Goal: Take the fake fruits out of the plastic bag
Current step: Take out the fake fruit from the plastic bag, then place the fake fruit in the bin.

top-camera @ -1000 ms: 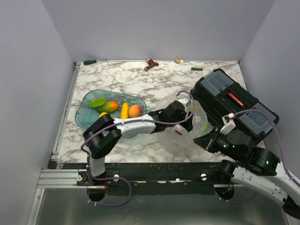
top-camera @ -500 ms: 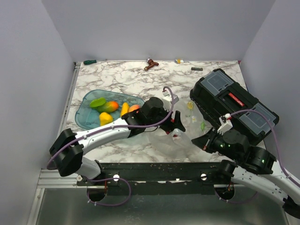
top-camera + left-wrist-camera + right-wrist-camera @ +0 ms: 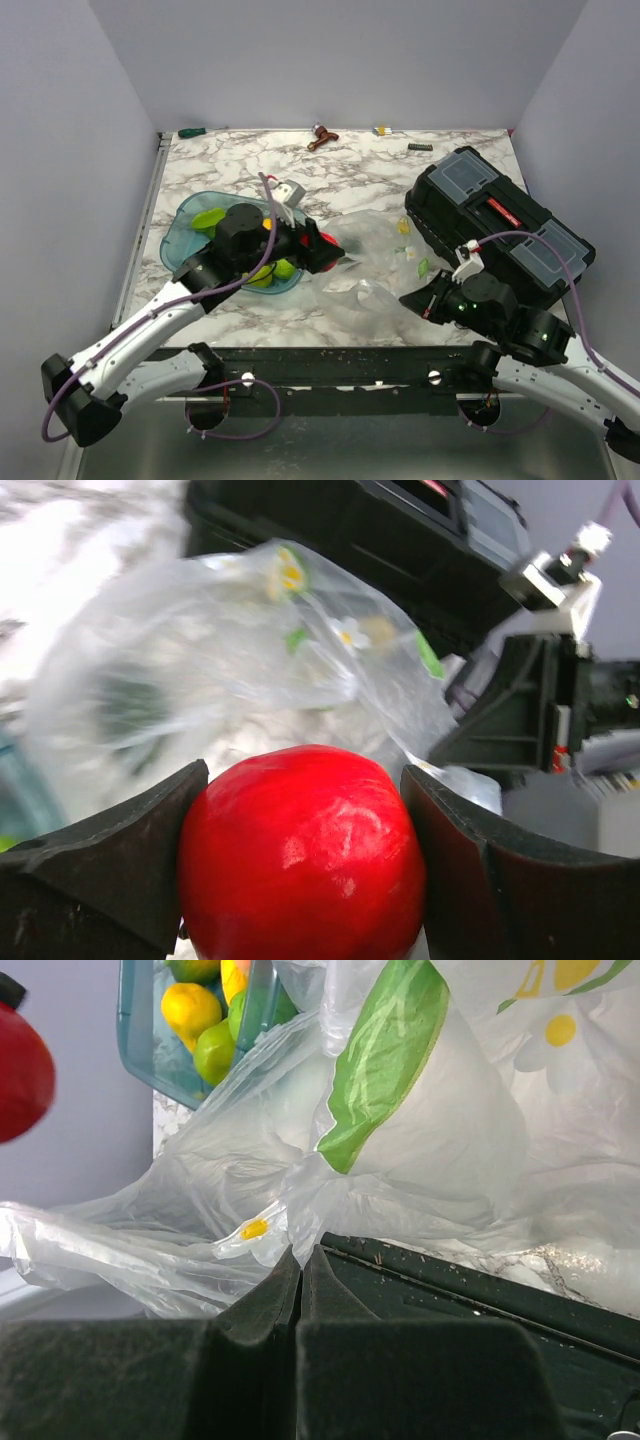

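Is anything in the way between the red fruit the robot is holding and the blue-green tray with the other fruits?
Nothing I can see. The left gripper holds the red fruit up in the air, already out of the plastic bag and just to the right of the teal tray. The gap between fruit and tray looks open.

A robotics lab test cell: plain grey walls (image 3: 60,150) box in a marble-patterned table (image 3: 240,160), with aluminium rails (image 3: 130,380) at 6 o'clock and a black toolbox (image 3: 500,215) at 3 o'clock.
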Motion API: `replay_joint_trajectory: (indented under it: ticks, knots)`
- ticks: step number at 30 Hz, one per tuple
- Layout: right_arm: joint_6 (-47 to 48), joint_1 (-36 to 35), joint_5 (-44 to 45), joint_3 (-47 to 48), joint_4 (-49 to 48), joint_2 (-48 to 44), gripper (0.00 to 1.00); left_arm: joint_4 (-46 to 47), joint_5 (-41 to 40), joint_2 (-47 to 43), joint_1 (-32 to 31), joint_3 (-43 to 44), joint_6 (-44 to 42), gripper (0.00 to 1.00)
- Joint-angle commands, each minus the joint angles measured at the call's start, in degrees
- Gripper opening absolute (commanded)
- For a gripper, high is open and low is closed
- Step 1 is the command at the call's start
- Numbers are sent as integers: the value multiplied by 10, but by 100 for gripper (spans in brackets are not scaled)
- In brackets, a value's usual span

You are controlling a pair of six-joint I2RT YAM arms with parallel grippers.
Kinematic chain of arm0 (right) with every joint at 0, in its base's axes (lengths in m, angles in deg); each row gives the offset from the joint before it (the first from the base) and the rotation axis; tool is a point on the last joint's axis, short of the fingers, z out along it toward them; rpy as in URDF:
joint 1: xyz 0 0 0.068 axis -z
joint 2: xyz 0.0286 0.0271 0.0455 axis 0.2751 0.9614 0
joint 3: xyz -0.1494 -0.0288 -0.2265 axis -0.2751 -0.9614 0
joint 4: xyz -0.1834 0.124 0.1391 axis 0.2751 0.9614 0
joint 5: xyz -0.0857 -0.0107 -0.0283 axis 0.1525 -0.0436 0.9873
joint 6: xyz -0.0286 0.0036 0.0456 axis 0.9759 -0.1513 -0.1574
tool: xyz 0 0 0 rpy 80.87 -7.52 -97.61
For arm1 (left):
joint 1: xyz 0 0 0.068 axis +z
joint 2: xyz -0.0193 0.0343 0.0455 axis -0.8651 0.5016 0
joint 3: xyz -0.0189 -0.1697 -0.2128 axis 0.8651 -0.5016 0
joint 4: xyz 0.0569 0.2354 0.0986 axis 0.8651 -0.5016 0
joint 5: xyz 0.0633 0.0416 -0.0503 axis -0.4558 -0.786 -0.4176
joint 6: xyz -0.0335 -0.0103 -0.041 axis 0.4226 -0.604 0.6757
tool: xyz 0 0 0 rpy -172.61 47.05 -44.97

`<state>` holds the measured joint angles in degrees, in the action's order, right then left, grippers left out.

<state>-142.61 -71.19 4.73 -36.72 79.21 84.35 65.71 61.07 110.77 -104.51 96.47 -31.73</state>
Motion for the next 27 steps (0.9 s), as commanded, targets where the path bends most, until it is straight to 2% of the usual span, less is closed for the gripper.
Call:
replay_joint_trajectory:
  ticks: [1, 6, 9, 13, 17, 22, 27]
  knots:
    - [10, -1, -11, -7, -21, 8, 1, -116, -144, -61, 38, 8, -20, 20]
    - [8, -1, -14, -11, -25, 7, 1, -197, -316, -99, 65, -18, -19, 18]
    - [6, -1, -17, -13, -25, 6, 1, -226, -378, -111, 82, -38, -5, 18]
    - [5, -1, -13, -19, -27, 3, 1, -239, -419, -106, 130, -62, 29, 18]
    - [4, -1, -21, -19, -38, 8, 1, -233, -409, -75, 188, -75, 71, 18]
    - [11, -1, -19, -7, -30, 15, 1, -182, -346, -26, 253, -91, 103, 21]
    - [2, -1, -24, -14, -29, -1, 1, -164, -279, 77, 306, -73, 128, 25]
